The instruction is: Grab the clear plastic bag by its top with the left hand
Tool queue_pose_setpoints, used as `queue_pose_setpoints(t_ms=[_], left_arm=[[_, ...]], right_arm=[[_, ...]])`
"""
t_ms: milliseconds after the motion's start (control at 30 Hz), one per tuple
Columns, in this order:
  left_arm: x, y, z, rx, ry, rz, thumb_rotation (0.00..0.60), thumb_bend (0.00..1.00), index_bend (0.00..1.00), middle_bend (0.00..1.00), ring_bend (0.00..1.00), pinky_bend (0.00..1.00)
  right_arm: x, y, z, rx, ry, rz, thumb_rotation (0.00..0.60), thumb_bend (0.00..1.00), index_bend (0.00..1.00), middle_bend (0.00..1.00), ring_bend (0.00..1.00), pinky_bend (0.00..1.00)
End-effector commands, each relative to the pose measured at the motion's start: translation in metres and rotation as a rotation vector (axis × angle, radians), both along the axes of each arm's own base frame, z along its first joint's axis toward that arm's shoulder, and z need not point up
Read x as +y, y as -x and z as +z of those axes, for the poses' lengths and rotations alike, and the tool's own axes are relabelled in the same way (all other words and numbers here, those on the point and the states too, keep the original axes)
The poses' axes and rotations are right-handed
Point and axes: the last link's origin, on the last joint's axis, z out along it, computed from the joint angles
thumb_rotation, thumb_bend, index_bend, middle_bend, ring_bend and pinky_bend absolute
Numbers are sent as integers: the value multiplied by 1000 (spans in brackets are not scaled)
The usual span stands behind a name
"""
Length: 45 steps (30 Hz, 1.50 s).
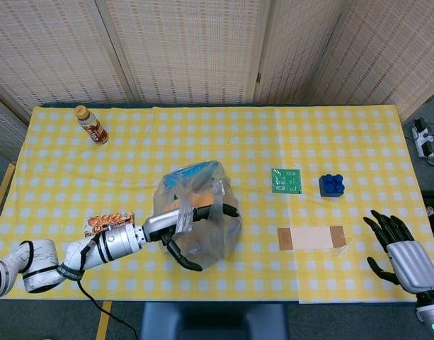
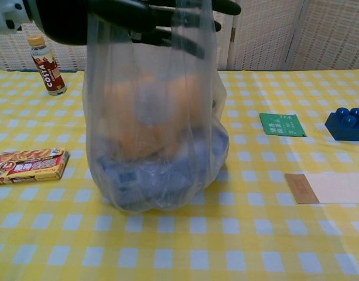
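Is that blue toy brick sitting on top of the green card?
No, the blue brick sits apart on the checked tablecloth, to the right of the green card, with cloth showing between them.

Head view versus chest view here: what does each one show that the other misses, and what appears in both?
Only the head view shows the right hand, open and over the table's right end, plus the whole left forearm. Only the chest view shows the bottle's "COSTA" label. Both show the left hand at the bag's top, the orange and blue contents inside the clear plastic bag, the bottle, snack box, green card, blue block and brown-ended envelope.
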Motion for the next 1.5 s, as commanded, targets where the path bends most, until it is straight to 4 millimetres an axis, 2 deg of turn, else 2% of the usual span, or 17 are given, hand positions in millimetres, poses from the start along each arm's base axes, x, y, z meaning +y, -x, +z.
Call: queue_pose_setpoints(t_ms=[33,233,533,700,1067,1200,1367,1500], left_arm=[[1,-12,3,-34,94,39,600,72,91,114,20,179],[1,-20,6,-91,203,102,600,72,87,106,23,192],[-1,-32,15,-134,389,171,600,72,99,121,96,287],[-2,-33,16,-135,413,177,600,72,108,141,130,310],[-6,-35,16,-158,395,206,600,72,157,255,236,374],[-5,-36,15,-161,372,206,600,73,150,250,180,310],[-1,-37,11,-172,303,205,600,72,120,173,63,180],[0,-40,9,-200,273,221,600,73,106,128,26,154]], right_arm=[[1,-1,0,-1,0,2,600,411,0,0,0,0],[3,-1,2,-6,5,7,600,412,0,0,0,0],[4,-2,4,-11,10,15,600,412,0,0,0,0],[4,-2,4,-11,9,17,600,412,0,0,0,0],[5,-2,6,-14,17,22,600,412,0,0,0,0],[4,-2,6,-14,15,23,600,411,0,0,0,0],[5,-2,6,-15,17,23,600,412,0,0,0,0],[5,-2,7,-14,17,23,600,411,0,0,0,0]])
